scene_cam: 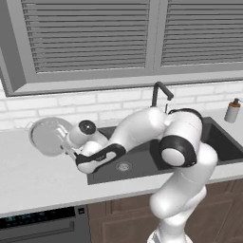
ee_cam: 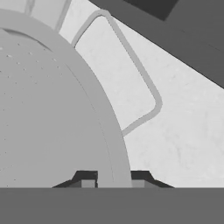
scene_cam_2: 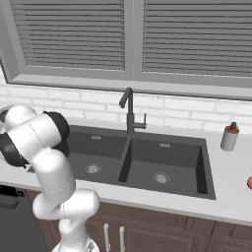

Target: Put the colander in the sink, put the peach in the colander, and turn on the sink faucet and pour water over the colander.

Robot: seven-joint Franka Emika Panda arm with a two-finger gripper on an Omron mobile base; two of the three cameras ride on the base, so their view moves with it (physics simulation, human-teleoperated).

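Two dark fingertips rise at the bottom of the hand view with the colander's rim standing between them, so the jaws are pinched narrowly on that rim. The colander's perforated grey wall takes up the left of that view, and one thin looped side handle juts from it over the pale speckled counter. A dark edge of the sink crosses the upper right corner there.

From the left base view, the colander appears held tilted above the counter, just left of the sink, its round face turned toward the camera. The gripper meets it at its right edge, with the white arm bent low across the sink's left basin. The sink faucet stands behind the sink at the wall, and a small soap dispenser sits on the counter at the far right.

The right base view shows both dark basins of the sink with their round drains, the faucet behind the divider, and the dispenser to the right. The peach lies at the right edge of that picture on the counter, well apart from the colander and cut off by the frame.
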